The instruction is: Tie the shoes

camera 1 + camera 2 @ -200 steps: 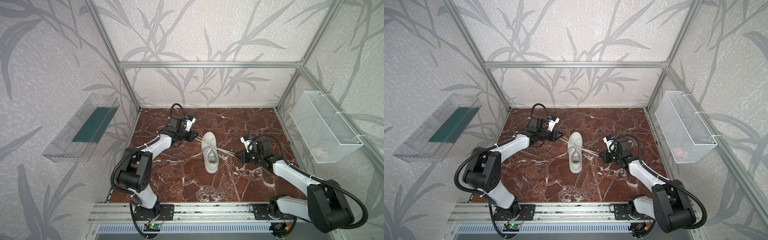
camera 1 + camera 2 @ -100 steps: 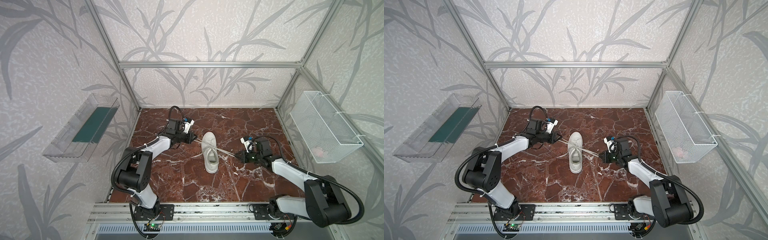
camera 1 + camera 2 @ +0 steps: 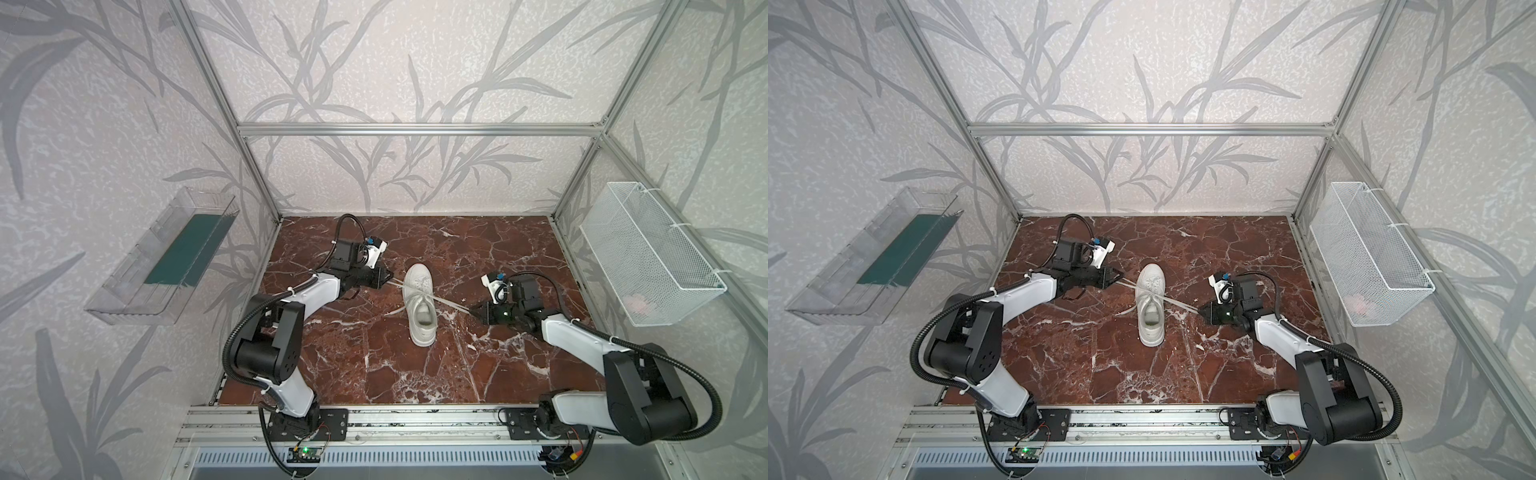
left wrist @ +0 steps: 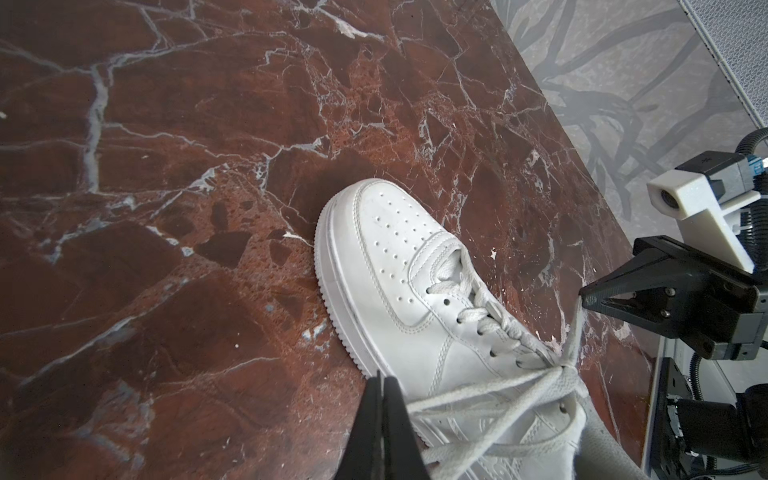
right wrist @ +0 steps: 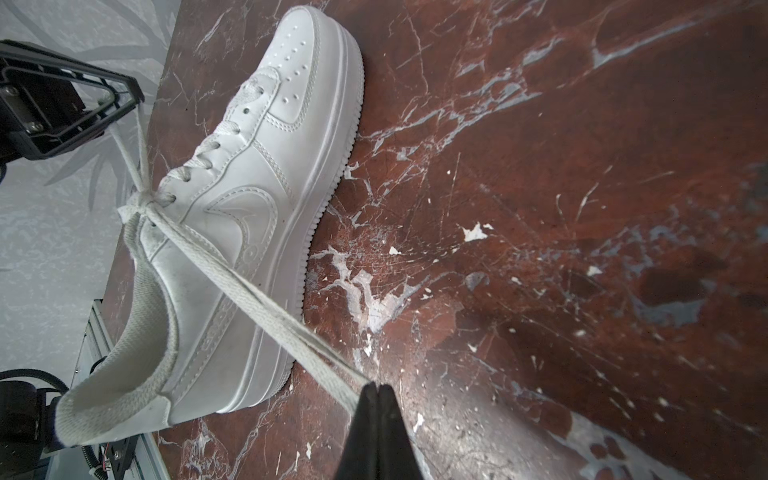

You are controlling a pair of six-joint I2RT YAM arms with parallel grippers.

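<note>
A single white low-top shoe [image 3: 420, 309] [image 3: 1151, 309] stands on the marble floor, toe toward the back wall. Its laces cross in a knot [image 4: 565, 370] [image 5: 143, 203] over the tongue. From the knot a doubled length of lace [image 4: 478, 392] runs taut to my left gripper [image 3: 390, 276] [image 3: 1121, 275] [image 4: 383, 380], which is shut on it just left of the shoe. Another doubled length [image 5: 266, 303] stretches to my right gripper [image 3: 471, 309] [image 3: 1200, 309] [image 5: 377, 387], shut on it to the shoe's right. One loose lace end [image 3: 395, 311] lies on the floor.
A clear plastic bin [image 3: 166, 257] hangs on the left wall and a white wire basket [image 3: 648, 257] on the right wall. An aluminium rail [image 3: 415, 419] carrying both arm bases runs along the floor's front edge.
Both grippers stay shut on the taut laces. The left wrist has shifted very slightly; the shoe has not moved.
</note>
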